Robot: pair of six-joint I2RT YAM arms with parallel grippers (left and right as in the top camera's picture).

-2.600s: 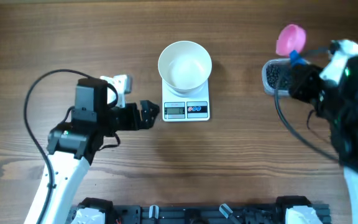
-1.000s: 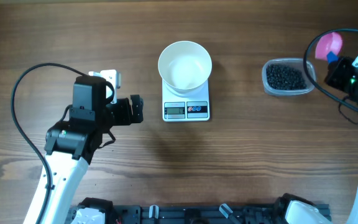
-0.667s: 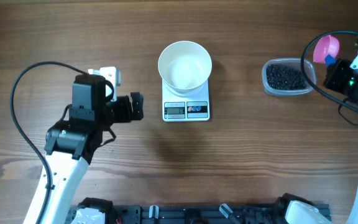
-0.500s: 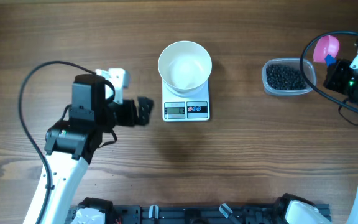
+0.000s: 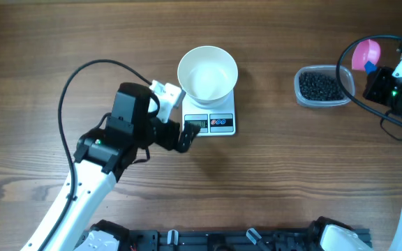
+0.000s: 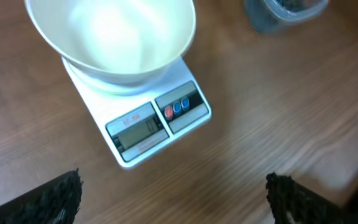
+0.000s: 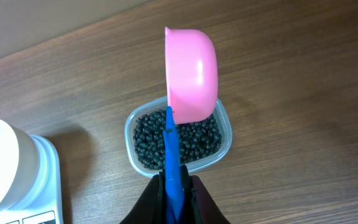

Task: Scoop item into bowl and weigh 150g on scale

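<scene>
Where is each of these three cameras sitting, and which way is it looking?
Overhead: above the table, looking straight down; left arm and right arm show.
Left wrist: on the left arm, looking down past the open left gripper at the bowl on the scale.
Right wrist: on the right arm, looking along the scoop pinched in the right gripper, down at the container of beans.
Shared: all three show bowl and scale.

Table (image 5: 271, 181) is lit evenly by soft, diffuse light in overhead view; shadows are faint. Left wrist pic is rendered blurred, w/ bowl (image 6: 110, 37) washed out to near-white. Right wrist pic is rendered sharp; soft shadow is cast beside scale (image 7: 42, 177).
</scene>
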